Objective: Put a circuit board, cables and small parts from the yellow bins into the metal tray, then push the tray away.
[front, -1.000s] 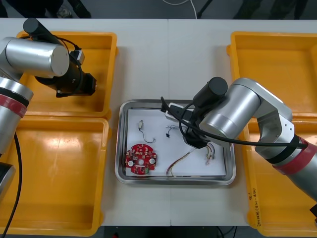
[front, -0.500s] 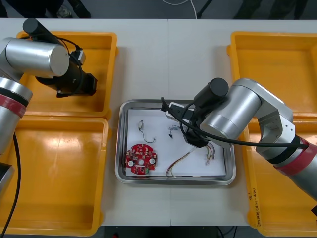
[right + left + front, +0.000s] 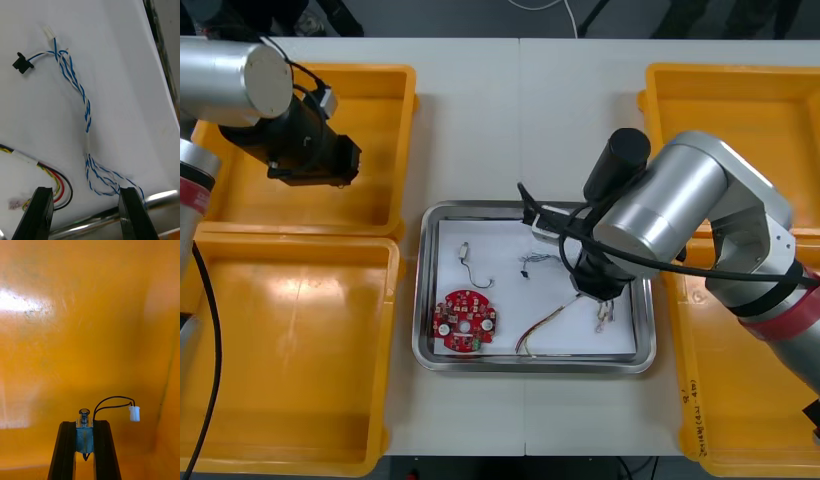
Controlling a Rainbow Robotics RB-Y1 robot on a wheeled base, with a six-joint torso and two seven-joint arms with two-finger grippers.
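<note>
- The left gripper (image 3: 84, 425) hangs over the far yellow bin (image 3: 395, 120) on the robot's left, its fingers clamped on a small metal part (image 3: 84, 435).
- The part sits upright between the fingers. A thin black lead (image 3: 108, 400) loops out of it to a white connector (image 3: 134, 413) that dangles free beside it.
- The metal tray (image 3: 420, 290), white inside, sits at the middle of the table. From the left gripper it lies to the robot's right and nearer the robot, across the bin's wall.
- The right gripper (image 3: 87, 193) hovers low over the right half of the tray, its fingers spread wide and holding nothing.
- A twisted blue and white cable (image 3: 87, 112) lies on the tray floor. One bunched end sits between the right fingertips and its length runs straight away from them.
- A red and yellow cable (image 3: 60, 185) curls beside one right finger.
- A round red circuit board (image 3: 464, 322) rests in the tray's left half.
- The left arm looks set to carry its part over. The tray's left side is the nearer one and seems free of the right arm.
</note>
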